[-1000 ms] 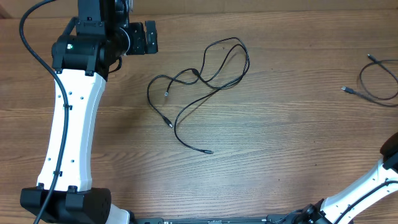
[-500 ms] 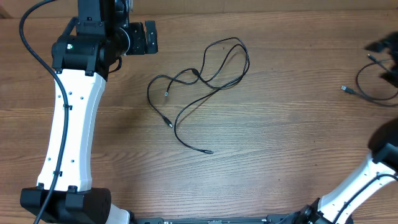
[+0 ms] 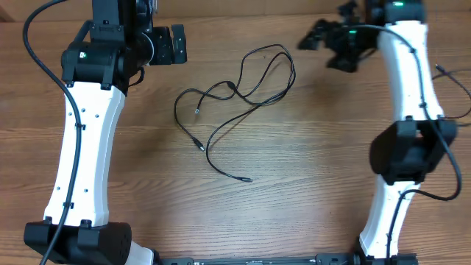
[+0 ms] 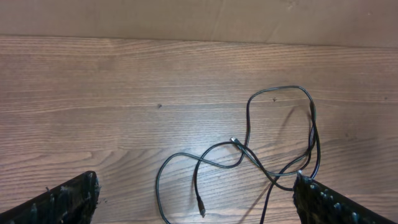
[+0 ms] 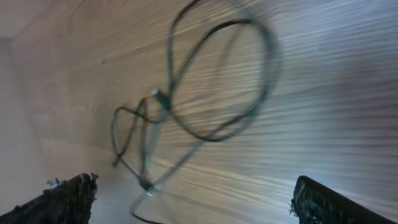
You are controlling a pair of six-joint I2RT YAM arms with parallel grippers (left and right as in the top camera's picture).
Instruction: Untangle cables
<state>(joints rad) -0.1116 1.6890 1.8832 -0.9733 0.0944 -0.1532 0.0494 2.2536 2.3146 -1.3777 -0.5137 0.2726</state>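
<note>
The tangled cables point(image 3: 234, 88) lay loose on the surface point(image 3: 309, 177), around the middle and toward its far edge. The left end effector point(image 3: 169, 46) hung released toward the far left corner. The right end effector point(image 3: 326, 46) was likewise released beside the loops, and neither touched them.

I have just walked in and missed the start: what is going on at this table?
A tangle of thin black cables lies on the wooden table. Nothing is held yet: the robot's left end effector and right end effector both hover open, one on each side of the tangle.
</note>
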